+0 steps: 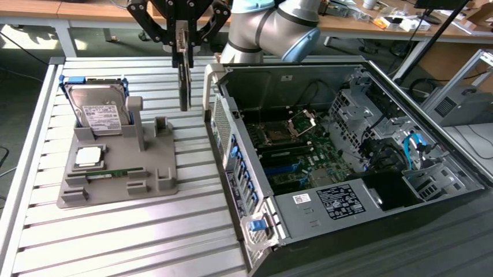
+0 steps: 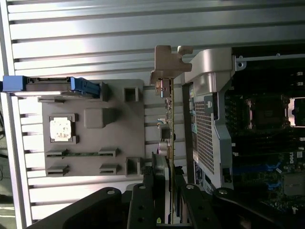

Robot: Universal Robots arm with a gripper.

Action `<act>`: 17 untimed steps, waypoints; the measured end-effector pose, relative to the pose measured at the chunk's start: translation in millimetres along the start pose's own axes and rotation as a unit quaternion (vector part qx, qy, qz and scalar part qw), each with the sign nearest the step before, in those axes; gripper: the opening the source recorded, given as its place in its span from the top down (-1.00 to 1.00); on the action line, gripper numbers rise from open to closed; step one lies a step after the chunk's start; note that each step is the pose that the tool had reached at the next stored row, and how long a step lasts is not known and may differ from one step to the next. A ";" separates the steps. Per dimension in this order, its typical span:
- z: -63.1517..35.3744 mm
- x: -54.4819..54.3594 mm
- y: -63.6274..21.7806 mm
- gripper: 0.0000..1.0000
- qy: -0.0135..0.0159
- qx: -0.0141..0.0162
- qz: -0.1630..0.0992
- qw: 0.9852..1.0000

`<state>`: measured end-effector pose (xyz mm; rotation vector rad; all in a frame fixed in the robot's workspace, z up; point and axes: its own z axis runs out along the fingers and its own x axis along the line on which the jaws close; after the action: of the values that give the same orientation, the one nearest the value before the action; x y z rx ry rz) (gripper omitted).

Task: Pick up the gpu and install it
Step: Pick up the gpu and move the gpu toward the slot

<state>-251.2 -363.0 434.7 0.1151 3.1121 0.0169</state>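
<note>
The gpu [image 1: 184, 86] hangs edge-on as a thin dark card, lifted off the table between the grey holder and the open computer case [image 1: 339, 144]. My gripper [image 1: 182, 53] is shut on its upper edge. In the wrist view the gpu [image 2: 170, 125] runs away from my gripper [image 2: 164, 191], with its metal end bracket [image 2: 167, 61] at the far end. It hangs beside the case's side wall [image 2: 209, 119], apart from it. The motherboard [image 1: 297, 156] lies exposed inside the case.
The grey holder [image 1: 115, 173] on the slatted metal table [image 1: 108, 236] carries a silver hard drive [image 1: 99, 112], a square processor [image 1: 89, 156] and a slim green memory stick [image 1: 115, 172]. The tall case wall [image 1: 231, 150] stands close to the card. Desks line the far side.
</note>
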 end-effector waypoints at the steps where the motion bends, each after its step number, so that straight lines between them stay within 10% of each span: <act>1: 0.0 -0.5 0.0 0.47 0.000 0.000 0.000 1.000; 17: 0.2 -8.5 0.6 0.47 0.000 0.000 0.000 1.000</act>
<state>-242.7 -363.0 434.7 0.1150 3.1121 0.0166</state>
